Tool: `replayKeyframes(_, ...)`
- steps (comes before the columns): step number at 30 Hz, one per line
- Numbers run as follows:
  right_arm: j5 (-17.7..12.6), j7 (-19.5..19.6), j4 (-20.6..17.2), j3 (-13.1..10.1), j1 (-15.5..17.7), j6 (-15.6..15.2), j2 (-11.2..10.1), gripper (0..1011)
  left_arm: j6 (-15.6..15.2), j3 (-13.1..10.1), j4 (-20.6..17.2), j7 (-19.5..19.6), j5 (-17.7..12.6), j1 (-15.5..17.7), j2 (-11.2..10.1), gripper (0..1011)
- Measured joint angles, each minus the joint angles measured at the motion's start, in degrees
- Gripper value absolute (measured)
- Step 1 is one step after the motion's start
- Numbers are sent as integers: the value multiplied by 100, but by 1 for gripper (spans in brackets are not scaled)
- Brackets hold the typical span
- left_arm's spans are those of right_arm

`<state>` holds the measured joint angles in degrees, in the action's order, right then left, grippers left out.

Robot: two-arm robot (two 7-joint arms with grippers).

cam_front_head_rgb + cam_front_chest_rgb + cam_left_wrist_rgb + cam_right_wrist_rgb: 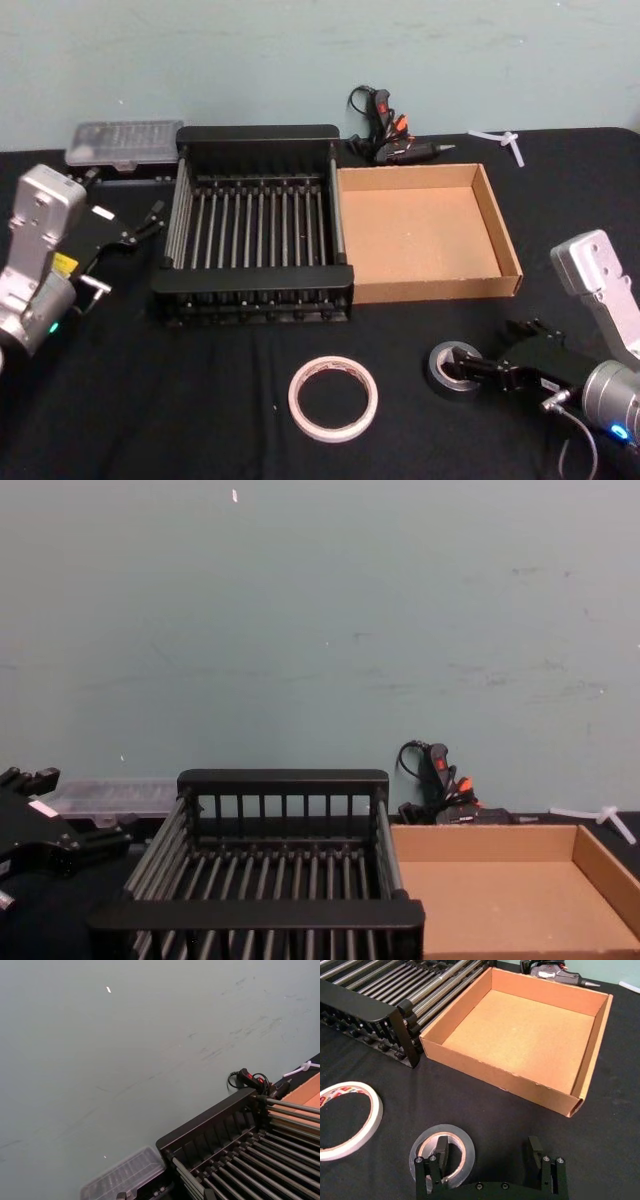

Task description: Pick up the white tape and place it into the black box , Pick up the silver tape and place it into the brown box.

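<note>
The white tape point(333, 398) point(350, 1117) lies flat on the black table near the front, ahead of the black box point(255, 135) point(365, 1007) point(280, 777). To its right lies the silver tape point(455, 368) point(442, 1152). My right gripper point(492, 350) point(487, 1152) is open and low over the table. One finger sits in the roll's hole and the other stands outside it, on the side away from the white tape. The brown box point(430, 290) point(495, 1072) point(480, 830) stands empty beside the black box. My left gripper point(140, 228) point(60, 845) rests open, left of the black box.
A glue gun point(395, 140) point(555, 972) lies behind the boxes near the wall. A clear plastic case point(125, 145) point(125, 1175) sits at the back left. A small white plastic piece point(505, 140) lies at the back right.
</note>
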<state>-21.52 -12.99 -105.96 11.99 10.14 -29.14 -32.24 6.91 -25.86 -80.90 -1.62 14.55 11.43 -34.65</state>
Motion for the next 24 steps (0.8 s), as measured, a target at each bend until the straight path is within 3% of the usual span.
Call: replayKeyframes(24,269,-150,143,24,-86,-70,144,1002,0,0,0,0,0,0,0,1001)
